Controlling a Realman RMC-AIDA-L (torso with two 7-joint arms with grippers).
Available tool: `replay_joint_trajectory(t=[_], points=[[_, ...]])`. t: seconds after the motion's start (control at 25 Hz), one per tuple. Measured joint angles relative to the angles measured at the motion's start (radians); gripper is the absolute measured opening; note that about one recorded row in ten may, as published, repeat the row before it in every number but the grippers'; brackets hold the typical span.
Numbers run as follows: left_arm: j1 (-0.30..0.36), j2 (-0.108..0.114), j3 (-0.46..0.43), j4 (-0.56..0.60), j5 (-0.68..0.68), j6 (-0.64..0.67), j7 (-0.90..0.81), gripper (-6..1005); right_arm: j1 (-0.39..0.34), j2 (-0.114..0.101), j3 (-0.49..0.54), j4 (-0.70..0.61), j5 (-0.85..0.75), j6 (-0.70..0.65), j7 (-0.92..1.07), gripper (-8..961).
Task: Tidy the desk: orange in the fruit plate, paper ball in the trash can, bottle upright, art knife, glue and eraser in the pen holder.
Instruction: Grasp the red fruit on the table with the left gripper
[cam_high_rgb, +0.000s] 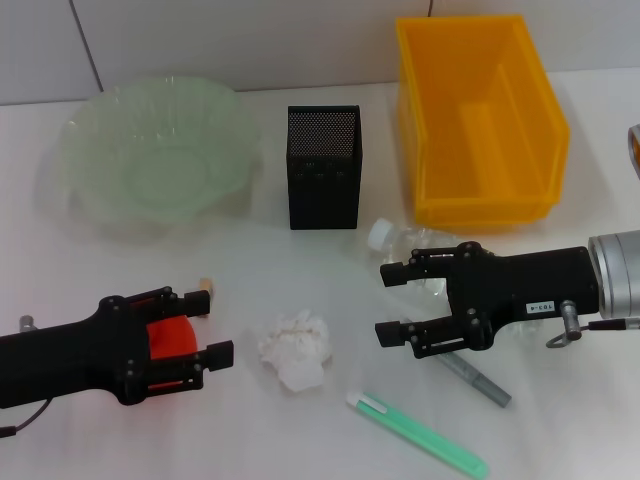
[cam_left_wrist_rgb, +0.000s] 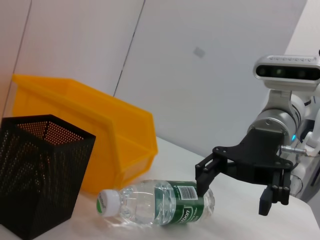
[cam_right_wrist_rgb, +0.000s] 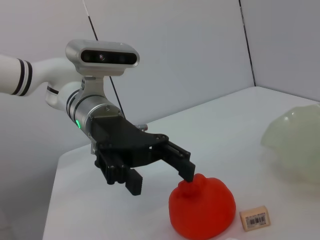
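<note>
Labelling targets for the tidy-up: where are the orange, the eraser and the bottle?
orange (cam_right_wrist_rgb: 202, 206): right wrist view, middle of its body.
eraser (cam_right_wrist_rgb: 255, 218): right wrist view, its labelled face.
bottle (cam_left_wrist_rgb: 165, 202): left wrist view, its body at the label's edge.

White table (cam_high_rgb: 120, 440) fills the lower frame, its surface smooth, matte and evenly lit. Along the upper edge stands a pale grey panelled wall (cam_high_rgb: 250, 40), divided by thin dark vertical seams; soft shadows lie across the tabletop.
</note>
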Motion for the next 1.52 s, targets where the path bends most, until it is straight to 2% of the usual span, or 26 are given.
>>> replay_joint_trajectory(t=[0.64, 0.84, 0.92, 1.04, 1.16, 1.2, 1.52], points=[[0.001, -0.002, 0.003, 0.0, 0.0, -0.016, 0.006, 752, -0.007, 0.001, -0.041, 0.008, 0.002, -0.002, -0.027, 790], [0.023, -0.005, -0.006, 0.045, -0.008, -0.013, 0.007, 742, -0.01, 0.001, -0.035, 0.01, 0.005, -0.002, -0.028, 790], [0.053, -0.009, -0.022, 0.081, -0.017, -0.061, 0.036, 738, -0.011, 0.002, -0.034, 0.01, 0.005, -0.002, -0.028, 790], [0.07, -0.011, -0.052, 0.056, -0.04, -0.101, 0.116, 733, -0.012, 0.002, -0.034, 0.011, 0.005, -0.002, -0.028, 790], [0.07, -0.011, -0.052, 0.056, -0.04, -0.101, 0.116, 727, -0.013, 0.002, -0.035, 0.011, 0.006, -0.002, -0.029, 790], [0.083, -0.01, -0.077, 0.005, -0.071, -0.139, 0.206, 725, -0.013, 0.002, -0.035, 0.011, 0.006, -0.002, -0.029, 790], [0.078, -0.01, -0.059, -0.031, -0.03, -0.223, 0.219, 709, -0.013, 0.002, -0.038, 0.011, 0.006, -0.002, -0.029, 790]])
